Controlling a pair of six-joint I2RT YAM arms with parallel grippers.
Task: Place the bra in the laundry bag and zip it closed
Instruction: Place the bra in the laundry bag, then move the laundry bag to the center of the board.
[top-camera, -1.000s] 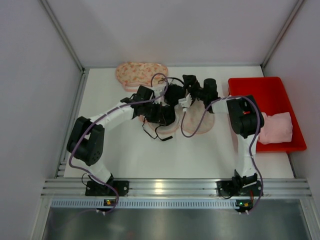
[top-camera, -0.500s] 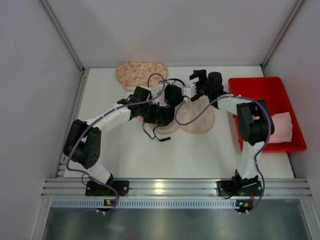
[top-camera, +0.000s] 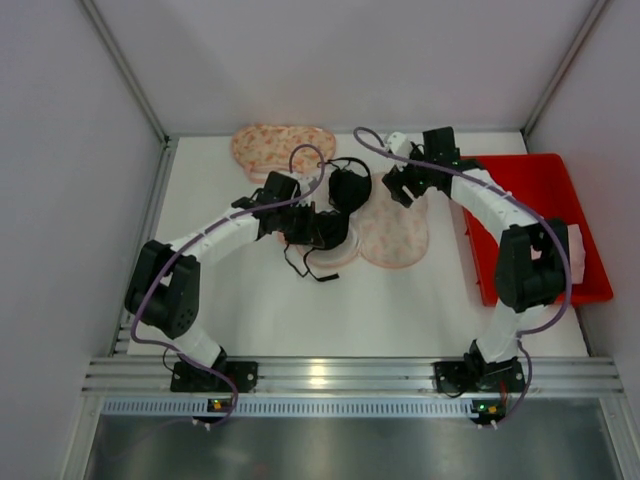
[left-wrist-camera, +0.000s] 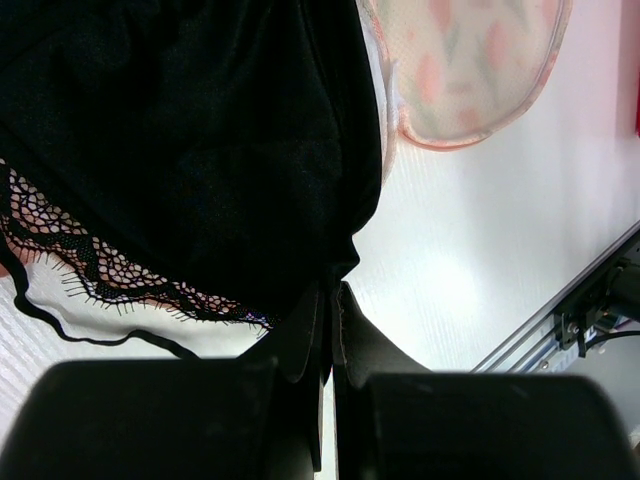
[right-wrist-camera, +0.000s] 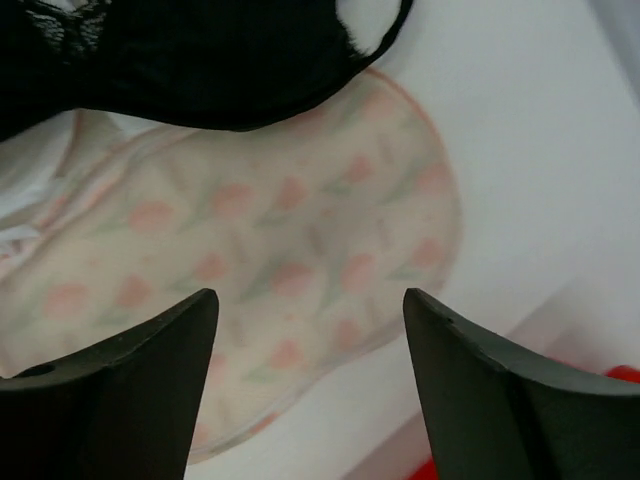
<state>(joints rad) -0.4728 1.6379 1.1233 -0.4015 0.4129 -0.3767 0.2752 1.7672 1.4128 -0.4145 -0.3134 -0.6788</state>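
Bra (left-wrist-camera: 200, 150): likely soft, floppy, light. Left claw (left-wrist-camera: 328, 300) pressed together, pinching its hem, fabric bunched ahead of tips. Right claw (right-wrist-camera: 305, 320) spread, empty, tulip-print laundry bag (right-wrist-camera: 300, 230) beneath. Best grip: cup edge, not lace.

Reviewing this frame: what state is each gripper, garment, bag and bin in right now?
Tulip-print mesh laundry bag: lying flat, zip not visible.
Black lace bra: draped over that bag, not inside.
Left gripper: shut on the bra's edge.
Right gripper: open, empty, above the bag.
Second floral bag: flat at the back, untouched.
Red plastic bin: upright, far right.
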